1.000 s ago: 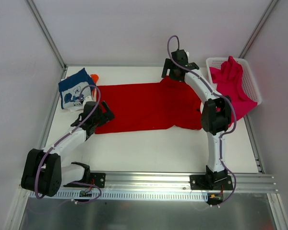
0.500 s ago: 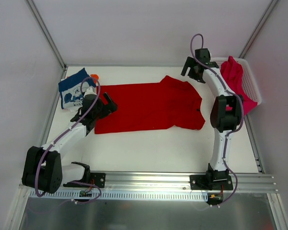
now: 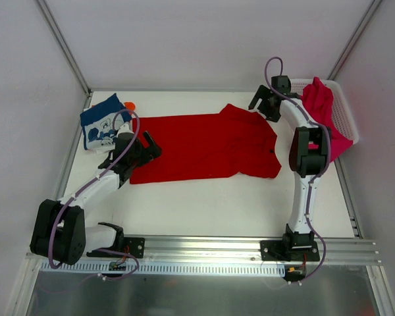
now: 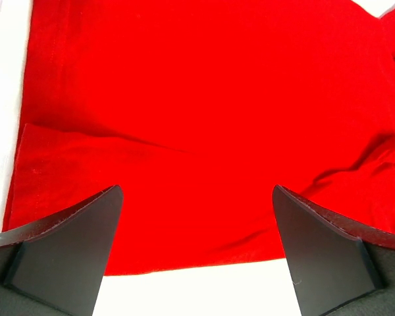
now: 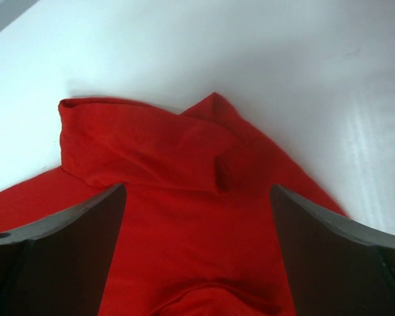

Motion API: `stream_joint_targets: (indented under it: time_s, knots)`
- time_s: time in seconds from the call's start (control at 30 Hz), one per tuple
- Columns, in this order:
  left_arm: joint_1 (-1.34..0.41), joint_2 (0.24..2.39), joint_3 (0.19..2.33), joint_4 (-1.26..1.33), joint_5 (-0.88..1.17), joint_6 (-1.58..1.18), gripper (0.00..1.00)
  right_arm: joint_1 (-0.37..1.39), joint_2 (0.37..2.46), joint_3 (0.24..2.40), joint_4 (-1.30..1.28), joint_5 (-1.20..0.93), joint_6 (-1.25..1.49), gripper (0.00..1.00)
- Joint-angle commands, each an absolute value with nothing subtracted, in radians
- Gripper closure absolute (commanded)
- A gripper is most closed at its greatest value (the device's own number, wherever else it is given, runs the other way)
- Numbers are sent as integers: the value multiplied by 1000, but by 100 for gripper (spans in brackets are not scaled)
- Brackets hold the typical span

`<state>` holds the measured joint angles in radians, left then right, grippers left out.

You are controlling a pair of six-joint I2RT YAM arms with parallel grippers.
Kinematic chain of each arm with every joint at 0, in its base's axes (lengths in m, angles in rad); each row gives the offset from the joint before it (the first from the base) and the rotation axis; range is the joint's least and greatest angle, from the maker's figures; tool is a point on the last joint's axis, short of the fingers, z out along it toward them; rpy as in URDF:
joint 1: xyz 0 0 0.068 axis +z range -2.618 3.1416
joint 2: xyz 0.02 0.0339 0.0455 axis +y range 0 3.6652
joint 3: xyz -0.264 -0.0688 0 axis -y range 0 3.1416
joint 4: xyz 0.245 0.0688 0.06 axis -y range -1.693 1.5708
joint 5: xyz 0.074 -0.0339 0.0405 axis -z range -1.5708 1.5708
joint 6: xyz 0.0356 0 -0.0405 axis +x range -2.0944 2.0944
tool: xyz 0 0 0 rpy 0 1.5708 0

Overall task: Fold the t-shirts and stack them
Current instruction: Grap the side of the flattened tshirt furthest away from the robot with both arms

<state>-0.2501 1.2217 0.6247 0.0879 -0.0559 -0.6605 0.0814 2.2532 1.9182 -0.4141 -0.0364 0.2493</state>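
Centre: the spread t-shirt point(image 3: 204, 145) lies flat across the middle of the table point(image 3: 204, 197), running left to right.
Far left: a folded t-shirt point(image 3: 102, 125) sits in the table's far-left corner, just beside the spread t-shirt's left end; an edge of another t-shirt point(image 3: 130, 105) pokes out behind it.
Far right: the basket point(image 3: 345, 112) stands in the far-right corner, with a bunched t-shirt point(image 3: 319, 105) heaped in it.
Left arm: the left gripper point(image 3: 151, 143) hangs above the spread t-shirt's left end.
Right arm: the right gripper point(image 3: 262, 107) hangs above its far-right sleeve, just left of the basket.
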Motion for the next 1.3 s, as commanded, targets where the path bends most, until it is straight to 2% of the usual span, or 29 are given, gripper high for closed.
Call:
stream_joint_targets:
  time_s: [0.0,0.3,0.47,0.9,1.0,1.03,1.1,1.13,1.27]
  knots:
    - [-265,1239,627,110,-49,-640,1,104,2281,1945,-367,-92,290,6]
    - [-271,1264,637,110,-58,-624,1,118,2327,1945,-342,-97,324,7]
    - [-271,1281,634,112,-55,-623,1,130,2353,1967,-334,-97,316,14]
    - [-272,1313,624,132,-52,-624,1,140,2368,2043,-351,-68,279,19]
    - [-272,1322,624,137,-49,-624,1,140,2370,2065,-357,-66,275,25]
    - [-272,1325,626,140,-49,-624,1,140,2370,2069,-357,-66,275,31]
    - [-273,1331,627,143,-46,-623,1,140,2376,2082,-362,-69,273,38]
    - [-272,1336,629,143,-45,-623,1,140,2376,2085,-364,-71,273,51]
    - [-273,1345,629,147,-44,-623,1,140,2393,2103,-376,-75,268,71]
